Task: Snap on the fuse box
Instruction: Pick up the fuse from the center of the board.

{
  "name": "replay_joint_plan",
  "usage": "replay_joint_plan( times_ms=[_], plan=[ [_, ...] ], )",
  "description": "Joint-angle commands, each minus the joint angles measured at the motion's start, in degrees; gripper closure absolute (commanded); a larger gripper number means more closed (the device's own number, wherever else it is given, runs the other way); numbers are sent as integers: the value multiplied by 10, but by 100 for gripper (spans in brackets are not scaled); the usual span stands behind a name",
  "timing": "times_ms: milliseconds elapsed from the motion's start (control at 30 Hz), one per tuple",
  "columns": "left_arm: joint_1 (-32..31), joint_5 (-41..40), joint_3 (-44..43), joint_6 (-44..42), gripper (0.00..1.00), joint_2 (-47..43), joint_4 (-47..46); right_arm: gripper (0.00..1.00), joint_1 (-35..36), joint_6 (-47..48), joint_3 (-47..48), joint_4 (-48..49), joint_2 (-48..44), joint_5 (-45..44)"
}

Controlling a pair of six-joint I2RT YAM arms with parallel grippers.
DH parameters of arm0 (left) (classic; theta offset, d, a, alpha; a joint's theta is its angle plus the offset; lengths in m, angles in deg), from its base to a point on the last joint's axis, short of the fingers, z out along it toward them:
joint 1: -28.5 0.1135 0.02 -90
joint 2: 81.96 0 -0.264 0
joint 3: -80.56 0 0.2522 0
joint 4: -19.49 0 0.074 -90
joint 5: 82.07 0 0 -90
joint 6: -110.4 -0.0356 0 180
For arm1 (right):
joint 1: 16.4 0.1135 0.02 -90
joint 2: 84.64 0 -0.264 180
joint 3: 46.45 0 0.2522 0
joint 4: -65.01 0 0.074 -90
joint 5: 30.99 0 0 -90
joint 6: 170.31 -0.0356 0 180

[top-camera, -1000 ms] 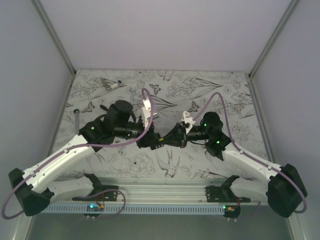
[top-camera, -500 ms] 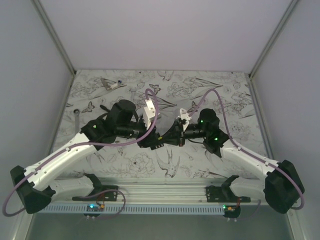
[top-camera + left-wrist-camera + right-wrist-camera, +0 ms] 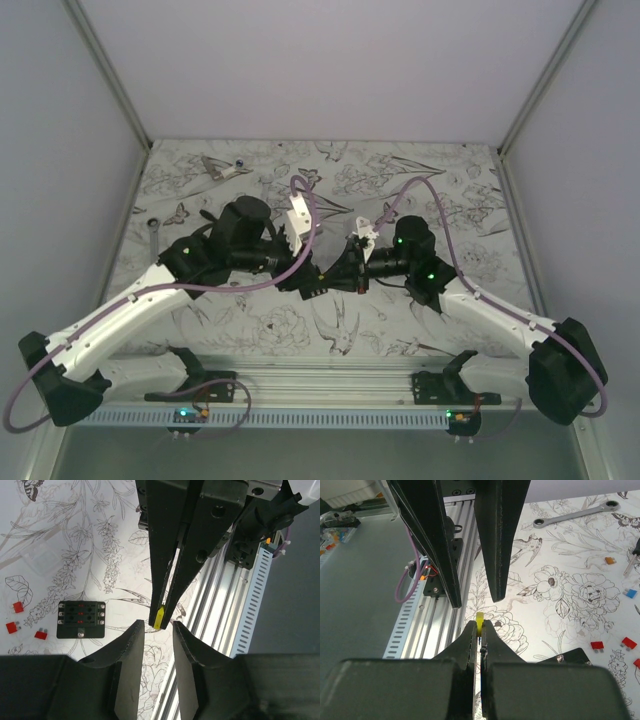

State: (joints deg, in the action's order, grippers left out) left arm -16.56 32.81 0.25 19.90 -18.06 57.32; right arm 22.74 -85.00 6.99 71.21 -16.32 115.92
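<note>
Flat black square fuse box (image 3: 81,619), red showing in slots

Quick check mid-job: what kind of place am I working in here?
Probably an enclosed lab test cell: plain white walls, an aluminium mounting rail along the near edge, and a fuse box on a floral-print table cover.

Plain pale walls (image 3: 330,60) enclose a floral-printed table (image 3: 250,325).
</note>
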Motion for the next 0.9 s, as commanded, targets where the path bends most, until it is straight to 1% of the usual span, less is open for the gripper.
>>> replay_joint_plan(
  times_ms=[0,300,633,867],
  plan=[
    [-4,13,-7,-13,68,-4,21,100,1,2,21,-2,3,3],
    [-5,46,-27,-14,71,32,21,100,1,-4,25,1,9,10],
    [-6,50,-32,-17,77,53,21,100,1,-7,29,4,15,21],
    [-6,64,-25,-26,89,53,21,100,0,-15,31,15,12,33]
  ],
)
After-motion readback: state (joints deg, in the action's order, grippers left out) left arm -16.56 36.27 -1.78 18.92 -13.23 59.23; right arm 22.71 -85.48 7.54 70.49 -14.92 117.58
